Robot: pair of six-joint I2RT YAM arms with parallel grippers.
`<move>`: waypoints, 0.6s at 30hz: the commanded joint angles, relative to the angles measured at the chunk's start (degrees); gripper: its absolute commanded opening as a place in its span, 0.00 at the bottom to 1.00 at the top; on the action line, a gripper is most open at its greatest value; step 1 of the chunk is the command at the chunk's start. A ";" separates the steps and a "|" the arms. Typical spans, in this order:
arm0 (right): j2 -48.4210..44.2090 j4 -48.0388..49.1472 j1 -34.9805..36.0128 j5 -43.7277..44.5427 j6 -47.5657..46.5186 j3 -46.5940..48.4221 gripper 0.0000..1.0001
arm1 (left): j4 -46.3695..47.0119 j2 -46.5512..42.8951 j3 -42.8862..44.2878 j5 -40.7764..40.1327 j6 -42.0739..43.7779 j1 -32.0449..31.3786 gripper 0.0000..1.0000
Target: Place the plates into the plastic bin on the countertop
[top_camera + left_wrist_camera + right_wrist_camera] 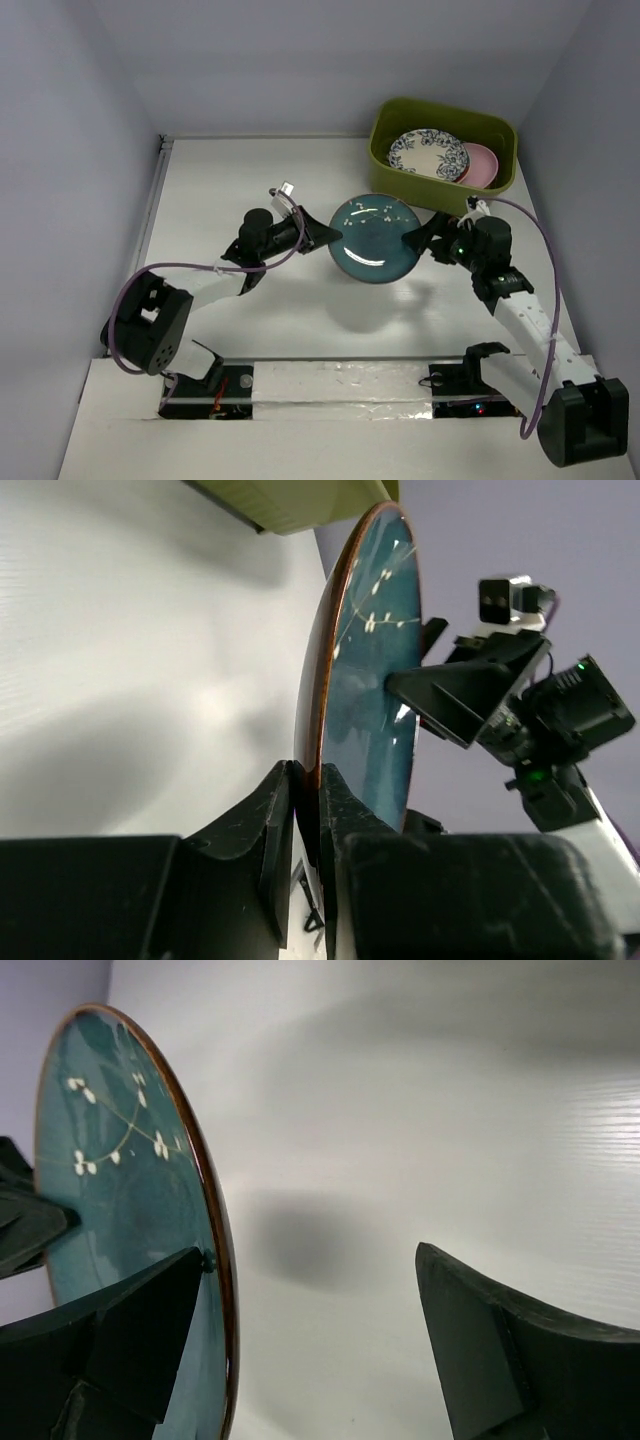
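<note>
1. the left gripper [322, 237], down and left of the olive-green plastic bin [445, 104], is clamped on the left rim of the dark teal plate [373, 238]. the left wrist view shows both fingers [262, 815] pinching its brown edge.
2. the plate, teal with white sprigs, hangs in the air over the white countertop [230, 180], just in front of the bin's near wall and apart from it.
3. the right gripper [415, 240], below the bin's near wall, has its jaws wide apart. they straddle the plate's right rim, one finger by the face and the other well clear, so it has no grip.
4. the bin holds a white plate with a dark floral rim [428, 153] and a pink plate [483, 165] partly under it.
5. this looks like a mid-air hand-over, with the left arm alone carrying the plate. if the right arm is to take it, its jaws must close on the rim before the left lets go. then the plate must clear the near wall and go down onto the plates inside.
</note>
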 commanded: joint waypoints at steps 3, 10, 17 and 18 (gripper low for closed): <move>3.18 12.72 0.54 -10.64 3.21 -2.37 0.78 | 11.07 -6.76 1.22 6.63 -4.81 0.40 0.00; 6.16 20.19 1.07 -21.71 8.66 -0.44 0.07 | 6.07 -10.97 0.96 6.55 -3.58 2.15 0.04; 7.31 20.83 1.07 -21.48 11.57 6.31 0.00 | -22.29 -26.75 5.87 -4.56 10.98 3.56 0.51; 7.48 20.74 1.07 -21.21 11.83 7.98 0.00 | -25.81 -29.06 7.10 -6.79 15.19 3.56 0.57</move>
